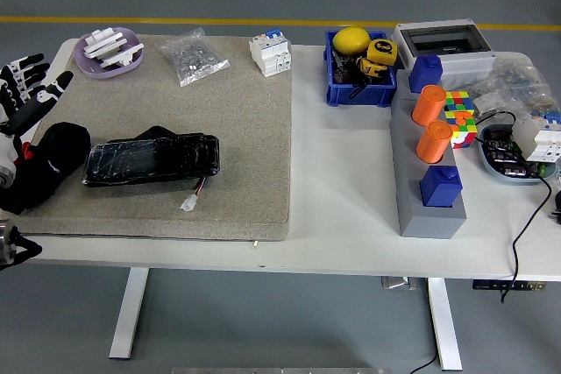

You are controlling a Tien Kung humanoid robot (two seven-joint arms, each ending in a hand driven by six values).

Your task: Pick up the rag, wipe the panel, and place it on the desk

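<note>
While our left hand (26, 89) hovers at the table's left edge with its black-and-white fingers (24, 66) spread apart and holding nothing, the crumpled black cloth rag (48, 164) lies on the left end of the beige felt mat (245, 137), just below and beside that hand. The rag's right side touches the glossy black rectangular panel (151, 160), which lies flat on the mat with a short wired white plug (189, 202) trailing from its lower right corner. Our right hand is partly in view at the lower left edge.

We judge that this scene fits two stages alike: a hand about to close on the rag for the wipe, or a hand that has let it go after wiping. The rag rests on the mat over the white desk (342, 199), as the task's end would want. We cannot tell from the panel's surface whether it has been wiped.
</note>
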